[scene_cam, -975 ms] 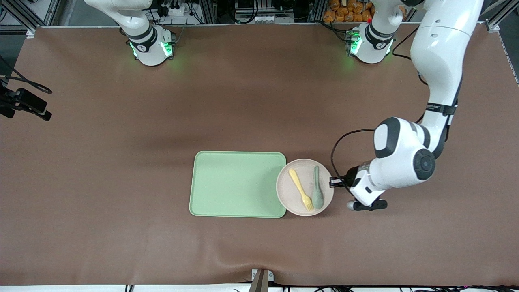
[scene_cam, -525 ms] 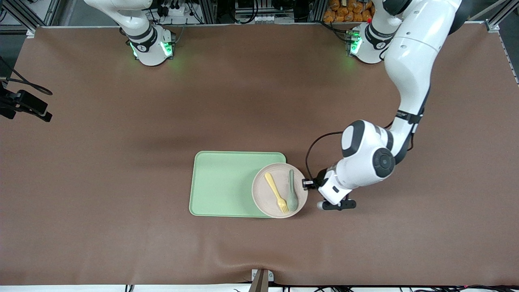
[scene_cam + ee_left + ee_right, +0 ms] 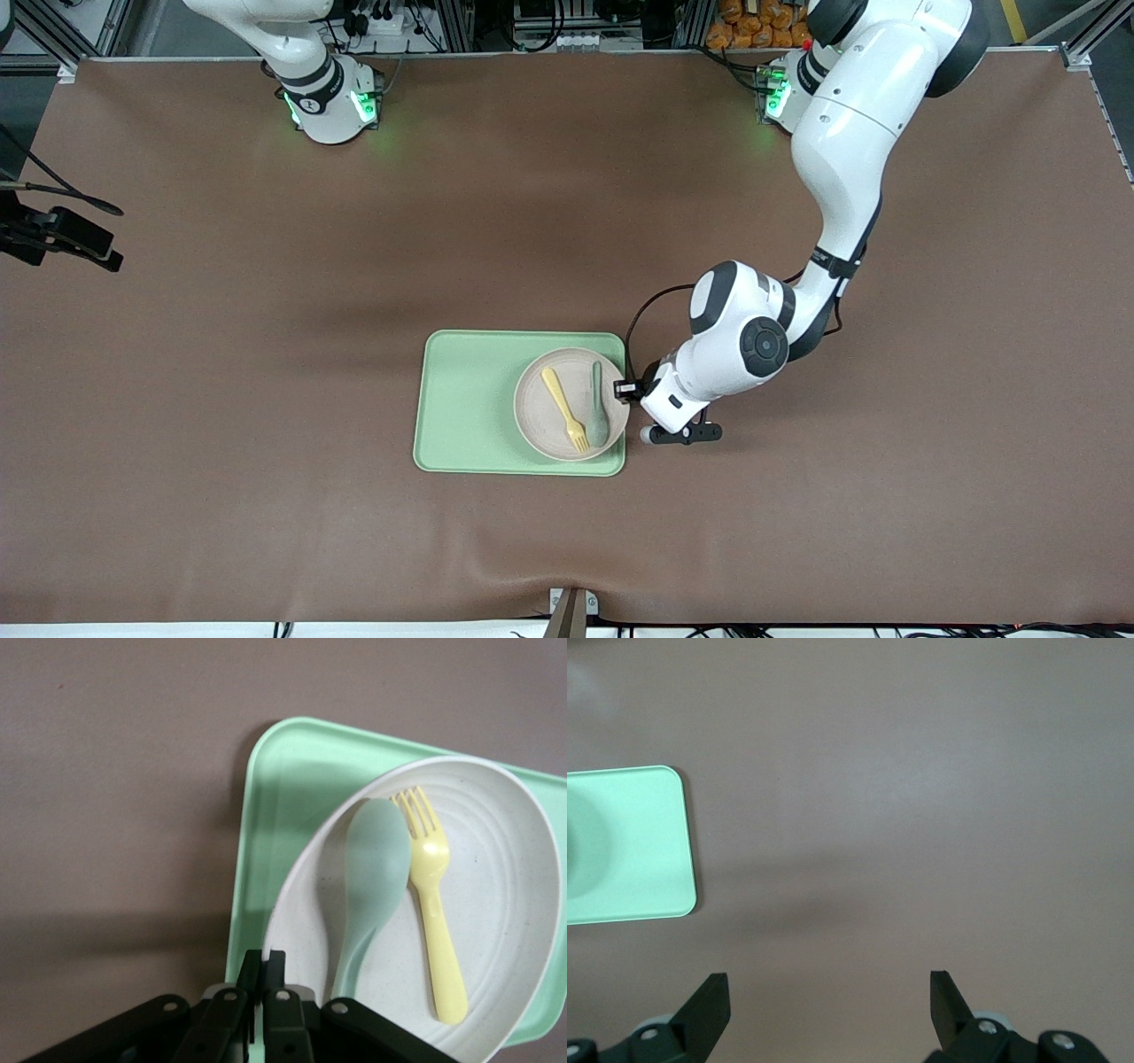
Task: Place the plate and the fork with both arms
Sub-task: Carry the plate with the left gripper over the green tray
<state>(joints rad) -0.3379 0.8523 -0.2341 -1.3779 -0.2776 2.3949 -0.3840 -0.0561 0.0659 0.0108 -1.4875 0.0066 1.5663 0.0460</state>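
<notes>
The left gripper (image 3: pixel 264 979) is clamped on the plate's (image 3: pixel 571 405) rim at the edge toward the left arm's end of the tray (image 3: pixel 469 403). The plate sits over that end of the tray, carrying the fork (image 3: pixel 565 408) and a spoon (image 3: pixel 598 403). Release looks unfinished, and the fork remains to be set out. The right gripper (image 3: pixel 828 1014) waits, jaws wide and empty, above bare table beside the tray.

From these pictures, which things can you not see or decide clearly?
- Right claw: only partly in the front view, cut off by the left edge; its wrist view shows only open fingertips.
- Left claw on the plate: in the front view the arm covers the grip.
- Whether the plate rests on the tray or hangs just above: undecidable.
</notes>
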